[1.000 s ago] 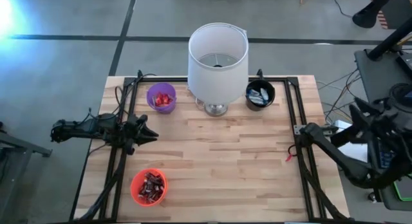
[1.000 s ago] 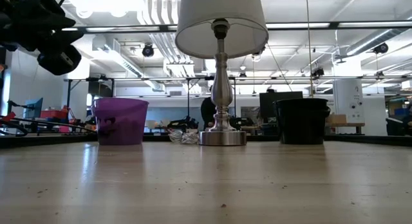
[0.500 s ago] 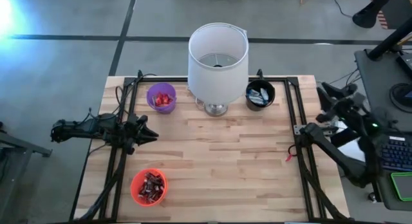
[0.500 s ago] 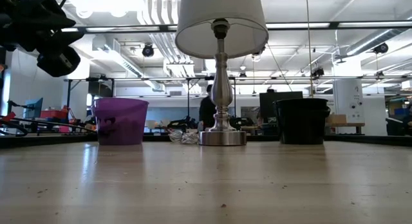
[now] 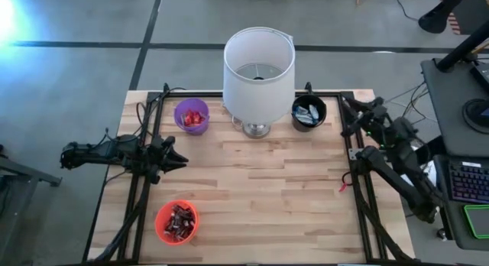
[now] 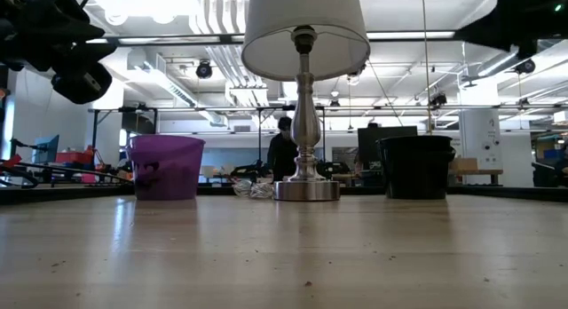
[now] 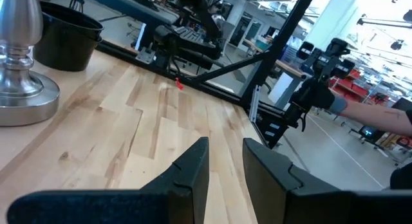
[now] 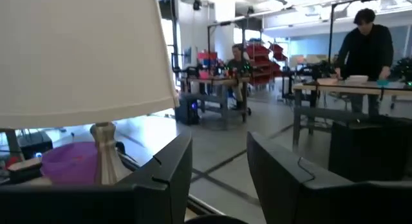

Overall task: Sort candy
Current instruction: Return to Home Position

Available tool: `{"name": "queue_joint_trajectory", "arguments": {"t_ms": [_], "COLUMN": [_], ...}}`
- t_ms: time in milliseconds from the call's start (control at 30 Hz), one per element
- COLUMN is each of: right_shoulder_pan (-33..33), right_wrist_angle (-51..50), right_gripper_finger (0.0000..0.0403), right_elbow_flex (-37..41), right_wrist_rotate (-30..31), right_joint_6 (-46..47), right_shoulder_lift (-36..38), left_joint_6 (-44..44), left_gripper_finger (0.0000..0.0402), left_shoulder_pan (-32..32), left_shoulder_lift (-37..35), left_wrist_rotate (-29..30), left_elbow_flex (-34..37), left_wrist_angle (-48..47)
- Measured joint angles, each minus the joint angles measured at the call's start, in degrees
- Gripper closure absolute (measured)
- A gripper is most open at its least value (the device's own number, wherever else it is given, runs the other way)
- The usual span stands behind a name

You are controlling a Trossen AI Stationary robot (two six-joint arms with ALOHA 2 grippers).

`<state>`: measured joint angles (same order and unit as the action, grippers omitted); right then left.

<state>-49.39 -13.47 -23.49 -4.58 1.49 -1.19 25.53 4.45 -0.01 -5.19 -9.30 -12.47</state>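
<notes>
The candy lies in three cups on the wooden table point(image 5: 260, 189). Red candy point(image 5: 192, 116) is in the purple cup point(image 5: 191, 127). Light blue-and-white candy point(image 5: 308, 113) is in the black cup point(image 5: 294, 111). Dark-wrapped candy point(image 5: 178, 220) is in the orange cup point(image 5: 159, 224). My left gripper point(image 5: 182, 160) point(image 7: 225, 161) hovers level at the table's left edge, mostly shut, with nothing between its fingers. My right gripper point(image 5: 348, 115) point(image 8: 219, 153) hangs at the table's far right corner, beside the black cup, open and holding nothing.
A lamp with a white shade point(image 5: 258, 63) and a metal base point(image 6: 306, 186) stands at the far middle, between the purple and black cups. A black frame point(image 5: 351, 174) runs along the table's edges. People show in the room behind.
My right gripper has swung in from beyond the table's right edge, going down and toward the far right corner next to the black cup. It now shows in the low view's upper right. My left gripper has kept still.
</notes>
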Motion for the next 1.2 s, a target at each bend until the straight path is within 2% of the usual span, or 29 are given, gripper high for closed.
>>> {"name": "queue_joint_trajectory", "arguments": {"t_ms": [333,1000,1200], "right_shoulder_pan": [0.00,0.02,0.02], "right_wrist_angle": [18.33,23.80,21.49], "right_gripper_finger": [0.0266,0.0266,0.0266], "right_elbow_flex": [14.18,22.80,22.80], "right_wrist_rotate": [-0.44,-0.58,-3.83], "right_joint_6": [3.96,7.50,5.95], "right_shoulder_lift": [0.07,0.07,0.07], "left_joint_6": [-1.50,-4.54,-8.27], "left_gripper_finger": [0.0324,0.0324,0.0324], "left_shoulder_pan": [0.00,0.00,0.00], "left_shoulder_lift": [0.00,0.00,0.00], "left_wrist_rotate": [0.16,0.36,0.84], "left_elbow_flex": [0.00,-0.04,-0.04], "left_wrist_angle": [0.00,-3.19,-3.21]}}
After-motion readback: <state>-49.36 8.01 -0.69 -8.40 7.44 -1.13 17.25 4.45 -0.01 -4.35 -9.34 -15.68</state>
